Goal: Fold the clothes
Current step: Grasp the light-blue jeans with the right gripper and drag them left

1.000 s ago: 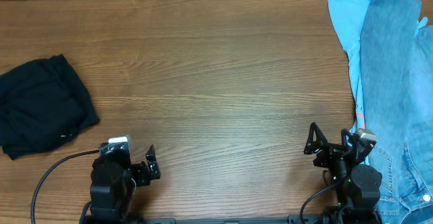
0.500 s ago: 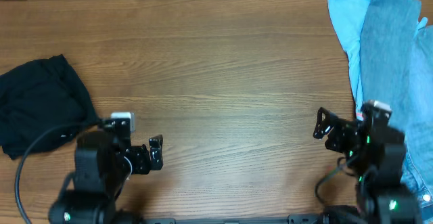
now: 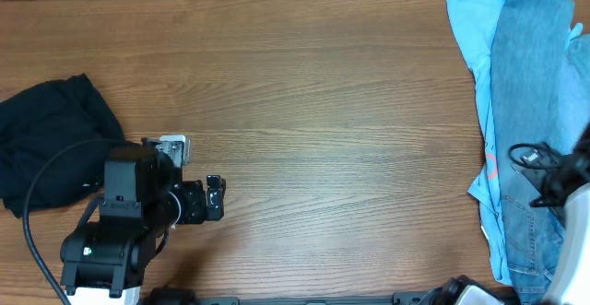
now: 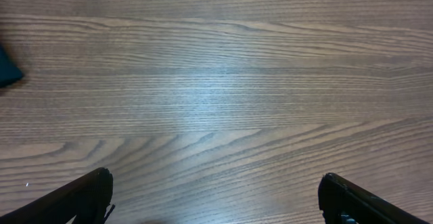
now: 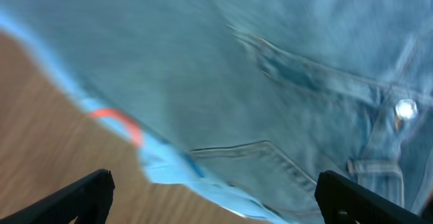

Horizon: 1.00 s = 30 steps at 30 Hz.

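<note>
Blue jeans lie along the table's right edge on top of a light blue shirt. A folded black garment lies at the left. My right gripper is open above the jeans' lower part; the right wrist view shows the denim pocket, a metal button and the shirt's edge between the open jaws. My left gripper is open and empty over bare wood, right of the black garment; its jaws show only tabletop.
The wooden table spreads between the two piles. A black cable loops from the left arm over the black garment's lower edge.
The right arm has swung right onto the jeans. The left arm has moved up and slightly forward from the front edge.
</note>
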Tool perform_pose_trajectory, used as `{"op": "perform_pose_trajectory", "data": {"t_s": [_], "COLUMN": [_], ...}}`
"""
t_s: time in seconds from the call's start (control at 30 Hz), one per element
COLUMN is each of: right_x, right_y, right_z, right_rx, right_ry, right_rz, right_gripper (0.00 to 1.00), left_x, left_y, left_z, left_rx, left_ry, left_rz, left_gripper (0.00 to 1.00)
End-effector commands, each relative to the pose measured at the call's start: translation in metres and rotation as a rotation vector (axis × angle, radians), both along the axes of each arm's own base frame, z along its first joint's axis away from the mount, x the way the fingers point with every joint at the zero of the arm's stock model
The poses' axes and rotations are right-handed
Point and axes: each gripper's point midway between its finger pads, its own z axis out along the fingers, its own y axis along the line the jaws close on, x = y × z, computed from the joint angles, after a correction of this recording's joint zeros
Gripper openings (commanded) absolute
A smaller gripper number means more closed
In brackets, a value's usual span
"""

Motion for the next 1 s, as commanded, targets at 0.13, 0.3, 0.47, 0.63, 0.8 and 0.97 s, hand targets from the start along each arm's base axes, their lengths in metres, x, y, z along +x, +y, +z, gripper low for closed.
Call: {"op": "perform_pose_trajectory", "data": {"t_s": [0.13,0.3,0.47,0.63,0.8,0.97], "right_x": [-0.008,-0.004,0.002,-0.001,0.022,0.09], "right_y": [-0.016,-0.02,-0.023,-0.014,-0.018,-0.008], "right_z": [-0.047,-0.07,-0.088,-0.108,-0.064,0.072], "right_rx": [0.121,0.152,0.168,0.221,0.248,0.235], "right_ry": [0.126,0.167,0.176,0.201,0.138,-0.214], "right_rz": [-0.098,-0.099,-0.098,-0.095,-0.082,0.159], "right_gripper": [1.0,1.0,0.98,0.42,0.08,0.08], "left_x": [0.004,0.004,0.004,0.006,0.007,0.009], "left_y": [-0.001,-0.001,-0.001,-0.001,-0.001,-0.002], "left_z": [0.013,0.013,0.013,0.014,0.015,0.016], "left_rx": [-0.002,-0.002,-0.002,-0.002,-0.003,-0.004], "left_ry": [-0.042,-0.042,-0.042,-0.049,-0.057,-0.065], "left_rz": [-0.017,-0.017,-0.017,-0.017,-0.017,-0.017], "left_gripper": [1.0,1.0,1.0,1.0,1.0,1.0]}}
